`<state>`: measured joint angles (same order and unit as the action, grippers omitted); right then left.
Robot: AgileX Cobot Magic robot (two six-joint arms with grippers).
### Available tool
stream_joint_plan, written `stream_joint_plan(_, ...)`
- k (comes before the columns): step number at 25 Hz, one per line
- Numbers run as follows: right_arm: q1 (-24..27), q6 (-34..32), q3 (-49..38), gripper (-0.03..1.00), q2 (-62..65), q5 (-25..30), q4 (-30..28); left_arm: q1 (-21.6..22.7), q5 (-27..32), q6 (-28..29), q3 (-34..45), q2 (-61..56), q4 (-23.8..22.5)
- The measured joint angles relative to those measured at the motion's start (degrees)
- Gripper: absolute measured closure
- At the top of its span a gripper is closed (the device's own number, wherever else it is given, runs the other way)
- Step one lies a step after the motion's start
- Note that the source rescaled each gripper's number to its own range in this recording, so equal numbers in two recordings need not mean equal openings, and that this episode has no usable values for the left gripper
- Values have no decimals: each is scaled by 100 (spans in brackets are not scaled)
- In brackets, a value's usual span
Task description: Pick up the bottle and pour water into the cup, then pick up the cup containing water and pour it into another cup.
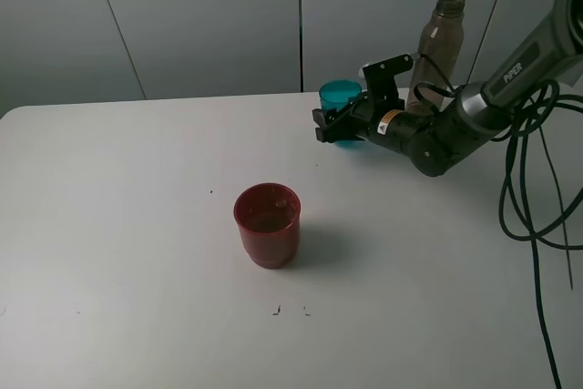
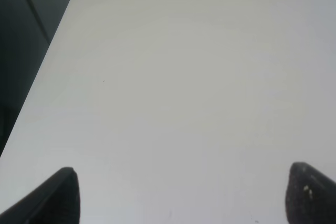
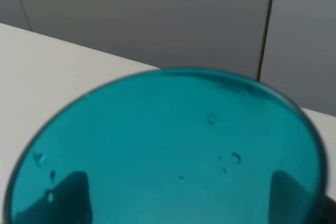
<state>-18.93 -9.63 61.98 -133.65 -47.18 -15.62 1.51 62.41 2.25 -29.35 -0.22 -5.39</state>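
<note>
A: Exterior high view, entry. Landmark = the table, white, bearing everything. Largest item on it: the bottle, tall, smoky and see-through, upright at the far edge behind the right arm.

B: Handling note for it?

A: Thin plastic, likely light and slick. Judged best taken around the mid-body, below the narrow neck. Fill level not readable from here.

B: Next down?

A: Another cup, squat, dark red, upright near the table's middle, well apart from the rest. Contents uncertain. Then the cup, teal, near the far edge, just left of the bottle.

B: End effectors?

A: Right end effector sits low around the teal cup. The right wrist view shows droplets on the cup's inner wall and dark fingers through the plastic on both sides. Whether they press or stand just clear, I cannot tell. Left end effector: spread wide over bare table, holding nothing.

B: Grip advice for the teal cup?

A: Light, wet, tapered, so possibly slippery. Squeeze gently mid-wall; thin plastic may flex.
</note>
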Motion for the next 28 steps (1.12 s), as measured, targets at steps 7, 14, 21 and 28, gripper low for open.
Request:
stream_joint_plan(7,0,-122,-14,46,0,208,0,0,0,10,0,0,0)
stream_joint_plan(14,0,-296,-414,-2,389,849,-38,0,0,10,0,0,0)
stream_joint_plan(21,0,-617,-1068,-3,1712,2966,-301,0,0,10,0,0,0)
stream_joint_plan(28,0,-723,-1174,-3,3795,5588,-314,0,0,34,0,0,0)
